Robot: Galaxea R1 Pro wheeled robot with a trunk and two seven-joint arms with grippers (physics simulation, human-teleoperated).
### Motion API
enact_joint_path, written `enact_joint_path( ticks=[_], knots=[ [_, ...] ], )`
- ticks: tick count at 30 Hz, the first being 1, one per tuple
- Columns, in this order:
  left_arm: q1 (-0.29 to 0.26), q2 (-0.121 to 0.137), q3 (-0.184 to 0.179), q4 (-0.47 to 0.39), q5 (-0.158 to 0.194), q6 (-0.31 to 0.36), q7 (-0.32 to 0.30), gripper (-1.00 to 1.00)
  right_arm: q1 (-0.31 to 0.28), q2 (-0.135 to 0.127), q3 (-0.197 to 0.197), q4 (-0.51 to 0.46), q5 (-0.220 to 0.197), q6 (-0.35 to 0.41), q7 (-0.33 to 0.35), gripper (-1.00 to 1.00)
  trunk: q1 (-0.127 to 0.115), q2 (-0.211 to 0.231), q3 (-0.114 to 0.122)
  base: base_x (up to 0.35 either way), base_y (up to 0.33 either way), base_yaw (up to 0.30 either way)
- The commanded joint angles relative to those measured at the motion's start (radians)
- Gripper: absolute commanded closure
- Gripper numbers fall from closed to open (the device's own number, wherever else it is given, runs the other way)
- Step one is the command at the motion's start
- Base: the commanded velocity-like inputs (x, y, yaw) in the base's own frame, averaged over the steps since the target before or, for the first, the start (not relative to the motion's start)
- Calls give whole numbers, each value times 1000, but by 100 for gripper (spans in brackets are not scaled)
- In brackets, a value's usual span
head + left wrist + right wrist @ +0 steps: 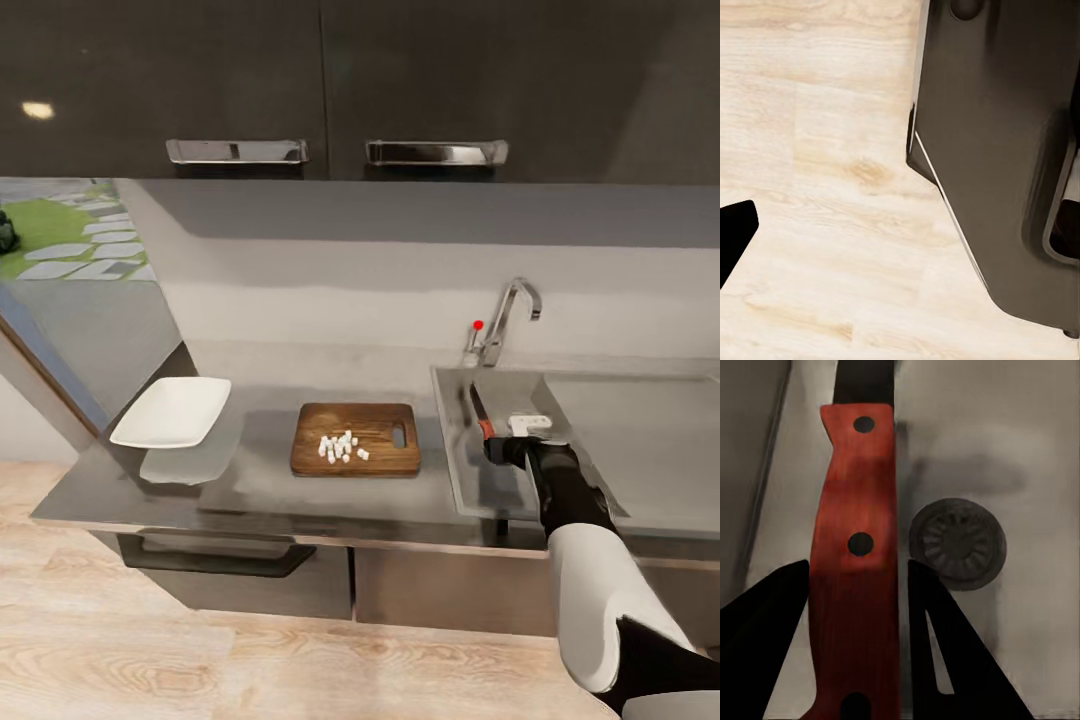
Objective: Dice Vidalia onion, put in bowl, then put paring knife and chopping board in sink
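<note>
My right gripper (497,440) hangs over the sink (600,440), shut on the red handle of the paring knife (859,547); its dark blade (477,403) points toward the back wall. The round drain (958,542) lies beneath, just beside the handle. The brown chopping board (370,425) lies on the countertop (250,490) left of the sink, carrying a small pile of white diced onion (340,447). The white square bowl (172,411) stands empty at the counter's left end. One black fingertip of my left gripper (735,236) hangs above the wooden floor.
The chrome tap (505,315) with its red knob (478,325) rises behind the sink's left rear corner. Dark wall cabinets (330,90) hang overhead. A dark body panel (1005,150) stands over the pale wood floor (817,150).
</note>
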State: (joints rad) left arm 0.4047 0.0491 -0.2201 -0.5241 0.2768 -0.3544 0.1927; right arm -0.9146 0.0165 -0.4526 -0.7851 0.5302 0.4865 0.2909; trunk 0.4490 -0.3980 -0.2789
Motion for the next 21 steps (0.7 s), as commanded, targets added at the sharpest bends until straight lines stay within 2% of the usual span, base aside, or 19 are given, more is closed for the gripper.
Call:
enact_joint_path(
  ticks=[1, 10, 17, 18, 21],
  knots=[
    [0, 1, -8, -2, 6, -2, 8, -100, -1, 0, -6, 19, 9, 1, -3, 100, 1, -2, -2, 165, -98, 0],
    [0, 1, -8, -2, 7, -1, 8, -100, -1, 0, -8, 146, 7, -9, -89, 100, 1, -2, -2, 22, -13, 0],
    [0, 1, -8, 1, 7, -1, 8, -100, -1, -1, -9, 157, 7, -9, -97, 100, 1, -2, -2, 0, 0, 0],
    [0, 1, -8, 1, 7, -1, 8, -100, -1, -1, -9, 158, 7, -9, -97, -100, 1, -2, -2, 0, 0, 0],
    [0, 1, -8, 2, 7, -1, 8, -100, -1, -1, -9, 158, 7, -9, -98, -100, 1, -2, -2, 0, 0, 0]
  ],
)
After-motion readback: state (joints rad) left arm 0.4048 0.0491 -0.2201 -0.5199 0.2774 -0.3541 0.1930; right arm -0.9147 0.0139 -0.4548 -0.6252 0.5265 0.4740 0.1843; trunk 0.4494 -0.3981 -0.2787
